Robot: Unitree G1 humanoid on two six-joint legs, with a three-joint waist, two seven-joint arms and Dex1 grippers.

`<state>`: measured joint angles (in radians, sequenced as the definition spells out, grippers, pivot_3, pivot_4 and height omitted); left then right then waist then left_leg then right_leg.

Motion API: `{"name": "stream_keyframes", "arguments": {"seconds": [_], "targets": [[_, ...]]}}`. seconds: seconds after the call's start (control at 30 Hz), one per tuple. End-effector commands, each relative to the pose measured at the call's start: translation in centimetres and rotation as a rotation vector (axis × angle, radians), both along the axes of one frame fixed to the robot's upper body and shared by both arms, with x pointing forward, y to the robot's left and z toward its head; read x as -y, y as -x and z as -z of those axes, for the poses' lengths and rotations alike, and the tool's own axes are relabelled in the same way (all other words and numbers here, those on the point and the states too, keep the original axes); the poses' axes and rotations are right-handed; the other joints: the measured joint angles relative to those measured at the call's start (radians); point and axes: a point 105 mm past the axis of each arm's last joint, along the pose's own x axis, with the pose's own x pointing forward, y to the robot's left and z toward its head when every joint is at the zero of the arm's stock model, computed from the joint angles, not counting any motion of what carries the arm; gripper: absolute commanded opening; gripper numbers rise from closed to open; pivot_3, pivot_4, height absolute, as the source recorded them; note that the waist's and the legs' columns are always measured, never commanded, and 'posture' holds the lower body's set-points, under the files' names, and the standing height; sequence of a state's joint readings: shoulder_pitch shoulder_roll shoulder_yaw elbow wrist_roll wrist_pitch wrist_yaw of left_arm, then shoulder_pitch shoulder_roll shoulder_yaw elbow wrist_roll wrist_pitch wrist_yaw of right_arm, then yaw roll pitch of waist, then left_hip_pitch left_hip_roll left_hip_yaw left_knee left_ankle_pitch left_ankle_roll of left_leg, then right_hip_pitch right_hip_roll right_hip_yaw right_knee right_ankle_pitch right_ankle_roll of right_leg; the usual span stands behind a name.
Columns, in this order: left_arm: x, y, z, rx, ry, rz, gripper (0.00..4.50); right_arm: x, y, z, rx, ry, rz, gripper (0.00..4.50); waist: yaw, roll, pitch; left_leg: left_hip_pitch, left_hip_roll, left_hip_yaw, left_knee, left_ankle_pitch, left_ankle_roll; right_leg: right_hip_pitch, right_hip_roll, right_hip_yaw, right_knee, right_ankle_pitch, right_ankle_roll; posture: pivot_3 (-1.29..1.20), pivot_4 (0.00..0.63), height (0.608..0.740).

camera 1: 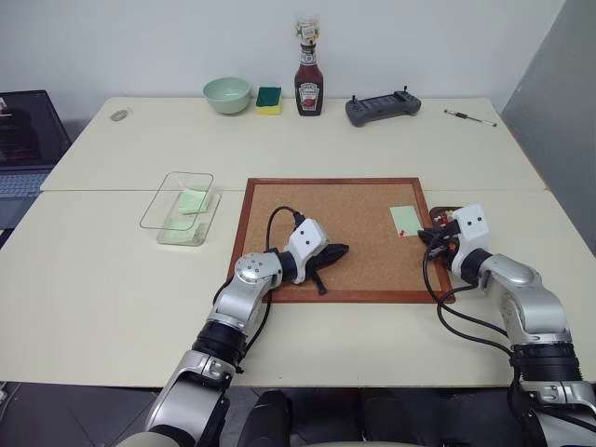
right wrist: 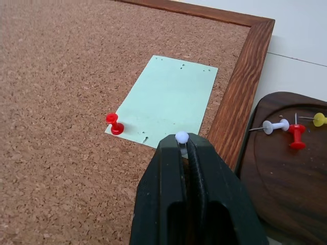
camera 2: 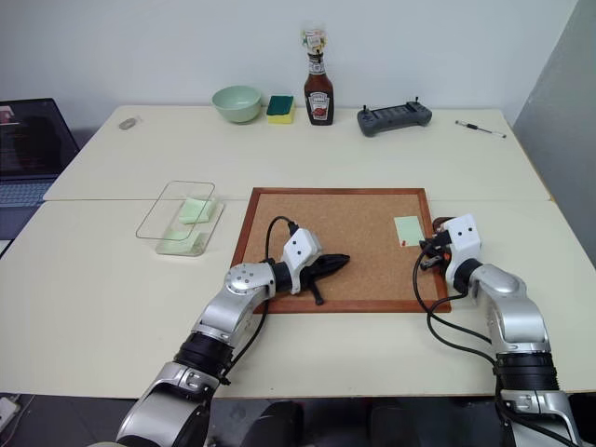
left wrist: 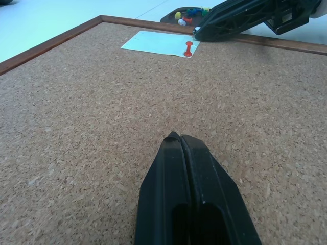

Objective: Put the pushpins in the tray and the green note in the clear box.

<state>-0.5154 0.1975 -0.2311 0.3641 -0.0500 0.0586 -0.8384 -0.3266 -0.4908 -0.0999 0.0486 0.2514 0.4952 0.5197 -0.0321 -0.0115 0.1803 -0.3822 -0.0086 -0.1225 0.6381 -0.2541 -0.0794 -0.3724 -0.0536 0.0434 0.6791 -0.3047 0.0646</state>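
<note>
A pale green note lies on the cork board near its right edge. A red pushpin stands in one corner of the note. My right gripper is shut on a white-headed pushpin at the note's near edge, beside the board's frame. The dark brown tray sits just right of the board and holds white, red and yellow pushpins. My left gripper rests shut and empty over the middle of the board. The clear box stands left of the board with pale green slips inside.
Along the table's far edge are a pale green bowl, a green-and-yellow sponge, a ketchup bottle, a dark handheld controller and a pen. A laptop sits at the far left.
</note>
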Motion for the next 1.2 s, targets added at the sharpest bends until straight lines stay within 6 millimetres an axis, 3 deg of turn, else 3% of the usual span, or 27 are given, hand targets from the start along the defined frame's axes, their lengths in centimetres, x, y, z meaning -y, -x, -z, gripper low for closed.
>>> {"name": "stream_keyframes", "arguments": {"seconds": [0.03, 0.5, 0.8, 1.0, 1.2], "targets": [[0.4, 1.0, 2.2, -0.068, -0.042, 0.022, 0.00, -0.4, 0.1, -3.1, 0.114, -0.027, -0.014, 0.05, 0.000, 0.000, 0.000, 0.000, 0.000, 0.000, 0.000, 0.000, 0.000, 0.000, 0.000, 0.000, 0.000, 0.000, 0.000, 0.00, 0.150, 0.740], [0.4, 1.3, 2.5, -0.076, -0.053, 0.033, 0.00, -0.2, 0.3, -3.9, 0.137, -0.036, 0.000, 0.05, 0.000, 0.000, 0.000, 0.000, 0.000, 0.000, 0.000, 0.000, 0.000, 0.000, 0.000, 0.000, 0.000, 0.000, 0.000, 0.00, 0.150, 0.740], [0.4, 1.5, 2.6, -0.077, -0.058, 0.039, 0.00, 2.0, 0.0, -5.0, 0.161, -0.047, 0.080, 0.05, 0.000, 0.000, 0.000, 0.000, 0.000, 0.000, 0.000, 0.000, 0.000, 0.000, 0.000, 0.000, 0.000, 0.000, 0.000, 0.00, 0.150, 0.740], [0.5, 1.6, 2.7, -0.076, -0.061, 0.046, 0.00, 5.3, -0.4, -4.9, 0.196, 0.188, 0.170, 0.05, 0.001, 0.000, 0.000, 0.000, 0.000, 0.000, 0.000, 0.000, 0.000, 0.000, 0.000, 0.000, 0.000, 0.000, 0.000, 0.00, 0.150, 0.740], [0.6, 1.6, 2.7, -0.073, -0.066, 0.052, 0.00, 5.8, -0.8, -4.3, 0.206, 0.342, 0.166, 0.05, 0.000, 0.001, -0.001, 0.001, 0.000, 0.001, 0.000, 0.000, 0.000, 0.000, 0.000, 0.000, 0.000, 0.000, 0.000, 0.00, 0.150, 0.740]]}}
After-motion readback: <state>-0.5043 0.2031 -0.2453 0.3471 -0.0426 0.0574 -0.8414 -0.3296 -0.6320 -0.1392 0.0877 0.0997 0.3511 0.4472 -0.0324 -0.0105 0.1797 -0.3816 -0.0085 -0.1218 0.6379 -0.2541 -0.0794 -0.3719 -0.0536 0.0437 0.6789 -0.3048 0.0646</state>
